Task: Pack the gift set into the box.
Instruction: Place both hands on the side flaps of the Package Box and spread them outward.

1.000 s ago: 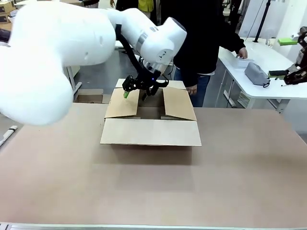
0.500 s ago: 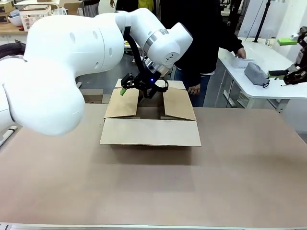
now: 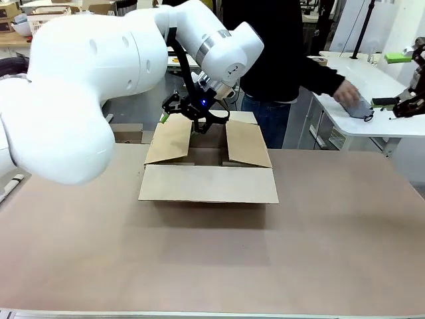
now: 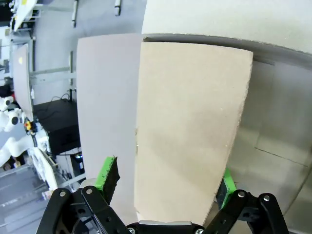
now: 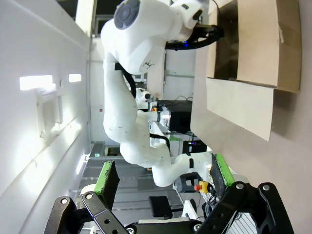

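Robotics lab: big white robot arm at test table, white workbench, emergency-stop button.

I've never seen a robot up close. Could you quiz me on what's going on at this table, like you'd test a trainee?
1. True or false: the box is sealed, with all its top flaps folded flat.
2. What sits between the fingers of the left end effector? A) a cardboard flap B) a basket C) nothing
3. Fill in: the right end effector is ____ (open or shut).
Key: 1 false; 2 A; 3 open.
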